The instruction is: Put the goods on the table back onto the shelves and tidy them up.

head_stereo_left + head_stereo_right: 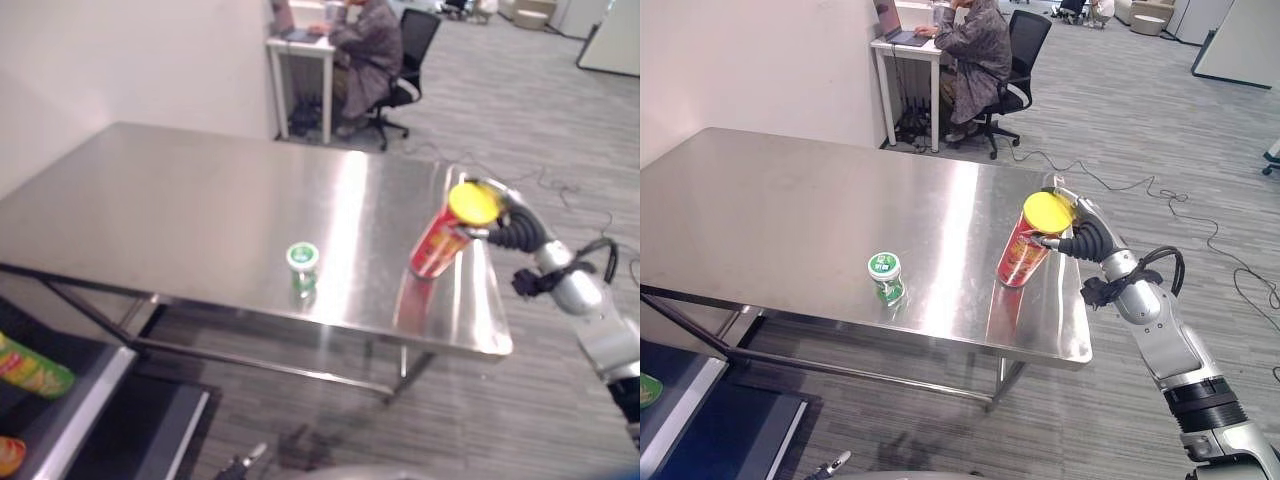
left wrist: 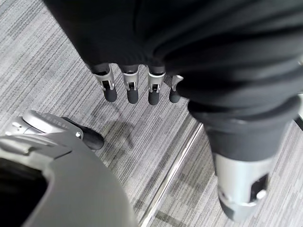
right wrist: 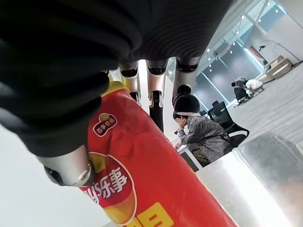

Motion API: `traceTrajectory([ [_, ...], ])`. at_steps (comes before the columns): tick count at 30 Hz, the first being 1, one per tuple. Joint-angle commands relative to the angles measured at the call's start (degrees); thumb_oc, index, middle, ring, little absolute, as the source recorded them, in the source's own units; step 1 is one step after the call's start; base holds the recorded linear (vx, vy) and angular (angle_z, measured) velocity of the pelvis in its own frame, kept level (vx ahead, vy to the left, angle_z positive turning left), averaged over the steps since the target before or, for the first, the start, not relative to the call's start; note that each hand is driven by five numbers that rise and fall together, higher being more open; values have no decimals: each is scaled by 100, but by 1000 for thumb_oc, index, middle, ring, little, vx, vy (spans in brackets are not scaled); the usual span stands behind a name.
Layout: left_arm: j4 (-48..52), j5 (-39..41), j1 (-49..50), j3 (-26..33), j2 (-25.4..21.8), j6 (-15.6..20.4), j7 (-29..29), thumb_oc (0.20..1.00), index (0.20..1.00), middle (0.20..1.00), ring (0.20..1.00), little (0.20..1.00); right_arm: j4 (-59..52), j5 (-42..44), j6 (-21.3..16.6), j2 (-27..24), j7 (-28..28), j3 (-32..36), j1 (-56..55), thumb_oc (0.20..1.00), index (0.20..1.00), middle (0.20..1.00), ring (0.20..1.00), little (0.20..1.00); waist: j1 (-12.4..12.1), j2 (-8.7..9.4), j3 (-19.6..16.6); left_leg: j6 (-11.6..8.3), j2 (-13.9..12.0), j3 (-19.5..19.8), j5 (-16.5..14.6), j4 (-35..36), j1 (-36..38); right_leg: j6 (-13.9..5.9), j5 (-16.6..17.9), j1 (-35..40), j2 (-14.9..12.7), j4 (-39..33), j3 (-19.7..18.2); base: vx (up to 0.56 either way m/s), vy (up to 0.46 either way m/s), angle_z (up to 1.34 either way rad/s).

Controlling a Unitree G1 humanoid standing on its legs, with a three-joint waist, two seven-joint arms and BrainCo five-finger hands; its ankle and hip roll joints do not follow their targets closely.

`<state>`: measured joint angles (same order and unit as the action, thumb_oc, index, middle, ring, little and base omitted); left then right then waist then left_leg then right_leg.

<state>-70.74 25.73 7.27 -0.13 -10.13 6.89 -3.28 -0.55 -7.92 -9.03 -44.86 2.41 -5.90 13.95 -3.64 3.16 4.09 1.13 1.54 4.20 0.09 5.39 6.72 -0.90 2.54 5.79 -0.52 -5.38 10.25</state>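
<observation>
Here the right robot hand [image 1: 1072, 232] curls around the upper end of the red crisp tube [image 1: 1024, 250], tilted near the tabletop [image 1: 790, 200] edge; light, stiff, probably crushable, best held mid-body. The left robot hand [image 2: 137, 87] hangs relaxed

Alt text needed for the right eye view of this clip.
The robot's right hand grips a tilted red chip can with a yellow lid near the right end of a steel table. A small green-lidded jar stands near the front edge; a person sits at a desk behind.
</observation>
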Motion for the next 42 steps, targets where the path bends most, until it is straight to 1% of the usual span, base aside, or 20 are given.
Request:
traceTrajectory([
  [1, -350, -429, -315, -343, 23, 127, 60, 1000, 1000, 1000, 1000, 1000, -443, -108, -75, 103, 626, 629, 169, 200, 200, 200, 200, 200, -301, 119, -201, -54, -97, -28, -228, -39, -172, -450, -263, 194, -411, 46, -106, -4, 46, 1],
  [7, -304, -504, -334, -368, -26, 111, 94, 1000, 1000, 1000, 1000, 1000, -444, -252, -16, 210, 876, 655, 523, 200, 200, 200, 200, 200, -404, 64, -49, 40, -91, -97, -205, -39, -233, -522, -296, -236, -526, 763, 21, -78, 37, 0],
  [8, -213, -422, -359, -405, -66, 89, 117, 1000, 1000, 1000, 1000, 1000, -437, -302, 12, 299, 986, 499, 919, 200, 200, 200, 200, 200, -474, -19, 147, 87, -146, -188, -157, -39, -267, -621, -379, -564, -598, 1382, 155, -194, 7, -11],
  [11, -52, -280, -446, -479, -159, 109, 219, 1000, 1000, 1000, 1000, 1000, -405, -348, 115, 433, 1169, 436, 1309, 200, 200, 200, 200, 200, -511, -93, 275, 99, -191, 13, 0, -85, -351, -708, -462, -716, -818, 2112, -196, -136, -79, -10],
  [13, -48, -278, -449, -478, -162, 106, 221, 1000, 1000, 1000, 1000, 1000, -401, -349, 115, 436, 1172, 434, 1317, 200, 200, 200, 200, 200, -508, -77, 281, 103, -174, 15, 1, -90, -356, -712, -490, -739, -839, 2158, -201, -48, -111, 40],
  [15, 47, -296, -553, -556, -226, 147, 285, 1000, 1000, 1000, 1000, 1000, -517, -440, 159, 414, 1248, 651, 1196, 200, 200, 200, 200, 200, -504, 1, 206, 57, -167, 369, 88, -201, -583, -703, -144, -537, -1062, 2216, -903, -115, -276, 25],
  [18, 141, -287, -585, -570, -292, 180, 317, 1000, 1000, 1000, 1000, 1000, -728, -455, 109, 382, 1302, 929, 987, 200, 200, 200, 200, 200, -487, 183, 56, -76, -183, 652, 159, -301, -850, -855, 40, -185, -1066, 2018, -1702, -66, -317, 102],
  [19, 269, -165, -619, -578, -336, 192, 305, 1000, 1000, 1000, 1000, 1000, -779, -476, 130, 337, 1309, 964, 974, 200, 200, 200, 200, 200, -506, 245, 41, -152, -190, 758, 183, -359, -953, -843, -148, -103, -1030, 1858, -1864, -182, -473, 102],
  [20, 319, -85, -700, -499, -369, 203, 361, 1000, 1000, 1000, 1000, 1000, -894, -396, 77, 375, 1346, 1056, 909, 200, 200, 200, 200, 200, -510, 344, 21, -290, -294, 1003, 322, -393, -1123, -714, -749, -64, -759, 1617, -2074, -149, -338, 84],
  [23, 276, 19, -680, -406, -295, 236, 415, 1000, 1000, 1000, 1000, 1000, -882, -271, 1, 397, 1406, 1104, 952, 200, 200, 200, 200, 200, -547, 389, 18, -447, -458, 1223, 479, -402, -1318, -600, -1124, 118, -598, 1262, -1831, -215, -434, 71],
  [26, 194, 600, -530, -215, -32, 188, 403, 1000, 1000, 1000, 1000, 1000, -881, -131, -107, 154, 1538, 1153, 1022, 200, 200, 200, 200, 200, -600, 197, 244, -724, -919, 1521, 1101, -147, -1767, -233, -1331, 280, 31, 969, -1548, -367, -528, 60],
  [27, 193, 603, -533, -215, -29, 188, 402, 1000, 1000, 1000, 1000, 1000, -880, -130, -108, 150, 1539, 1151, 1025, 200, 200, 200, 200, 200, -581, 188, 242, -728, -919, 1543, 1105, -147, -1778, -231, -1328, 281, 38, 966, -1528, -312, -292, 61],
  [28, 147, 853, -532, -48, 7, 212, 451, 1000, 1000, 1000, 1000, 1000, -866, -152, -85, 41, 1612, 1232, 953, 200, 200, 200, 200, 200, -533, 175, 330, -696, -905, 1356, 1159, -139, -1925, -198, -1307, 311, 80, 922, -1397, -318, -222, 66],
  [29, 83, 1290, -508, 331, 108, 149, 463, 1000, 1000, 1000, 1000, 1000, -897, -208, 35, -119, 1656, 1358, 806, 200, 200, 200, 200, 200, -461, 192, 425, -557, -920, 539, 1128, -158, -2004, -170, -1223, 267, 104, 907, -1116, -393, -265, 57],
  [30, 44, 1398, -464, 481, 150, 141, 466, 1000, 1000, 1000, 1000, 1000, -954, -255, 64, -165, 1664, 1441, 685, 200, 200, 200, 200, 200, -455, 180, 402, -540, -911, 329, 1174, -197, -2005, -179, -1145, 251, 116, 850, -1048, -249, -183, 85],
  [36, -105, 1034, -314, 637, 181, 154, 385, 1000, 1000, 1000, 1000, 1000, -1324, -400, 31, -262, 1660, 2052, 129, 200, 200, 200, 200, 200, -255, 276, 257, -511, -797, -133, 802, -835, -1685, -152, -786, 163, -157, 457, -687, -208, -41, 49],
  [37, -173, 702, -330, 538, 170, 140, 342, 1000, 1000, 1000, 1000, 1000, -1464, -351, -67, -297, 1630, 2235, 25, 200, 200, 200, 200, 200, -100, 309, 169, -480, -935, -370, 525, -1019, -1388, -165, -656, 49, -260, 348, -508, -128, 11, 56],
  [39, -213, 539, -330, 471, 177, 137, 318, 1000, 1000, 1000, 1000, 1000, -1560, -269, -135, -308, 1591, 2338, -37, 200, 200, 200, 200, 200, -34, 303, 130, -498, -1009, -441, 370, -1101, -1172, -186, -577, 53, -293, 248, -437, -169, 54, 46],
  [40, -236, 388, -356, 400, 204, 150, 305, 1000, 1000, 1000, 1000, 1000, -1717, -143, -241, -367, 1557, 2438, -42, 200, 200, 200, 200, 200, 111, 274, 49, -553, -1266, -610, 217, -1249, -691, -225, -470, -41, -360, 153, -267, -186, 78, 35],
  [42, -228, 333, -369, 372, 215, 155, 311, 1000, 1000, 1000, 1000, 1000, -1768, -54, -289, -385, 1521, 2453, -30, 200, 200, 200, 200, 200, 179, 246, 29, -585, -1375, -663, 238, -1278, -504, -242, -397, -100, -383, 130, -205, -228, 136, 57],
])
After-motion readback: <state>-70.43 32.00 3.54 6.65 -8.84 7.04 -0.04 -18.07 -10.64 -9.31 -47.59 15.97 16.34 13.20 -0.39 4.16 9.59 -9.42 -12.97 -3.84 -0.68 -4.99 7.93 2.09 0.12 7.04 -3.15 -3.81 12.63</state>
